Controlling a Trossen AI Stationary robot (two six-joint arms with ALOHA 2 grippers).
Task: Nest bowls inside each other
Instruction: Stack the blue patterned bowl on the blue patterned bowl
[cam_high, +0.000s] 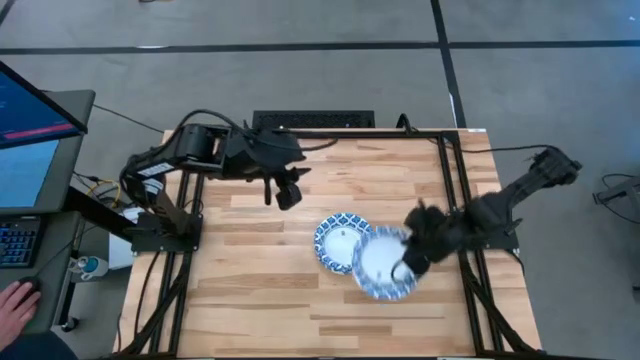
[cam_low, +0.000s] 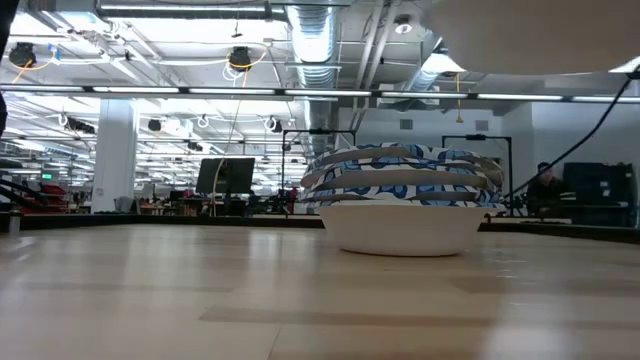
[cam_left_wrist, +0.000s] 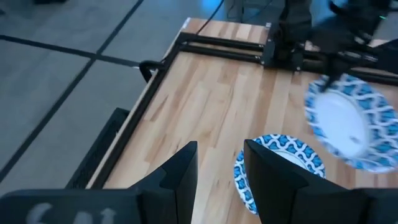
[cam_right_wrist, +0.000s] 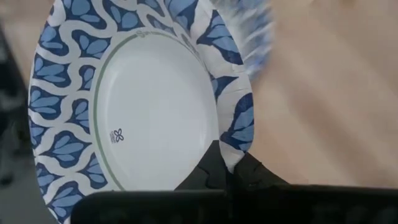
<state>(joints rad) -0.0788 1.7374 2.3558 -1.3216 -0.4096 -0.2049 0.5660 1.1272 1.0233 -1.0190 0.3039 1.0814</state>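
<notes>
A pale wooden surface (cam_high: 260, 290) carries a stack of nested bowls (cam_high: 340, 241), sitting just beside the right hand (cam_high: 403, 270) on its left-arm side.

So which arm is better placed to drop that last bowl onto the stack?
The right. Its gripper already pinches the rim of the lifted bowl beside the stack. The left gripper hangs open and empty, farther back.
</notes>
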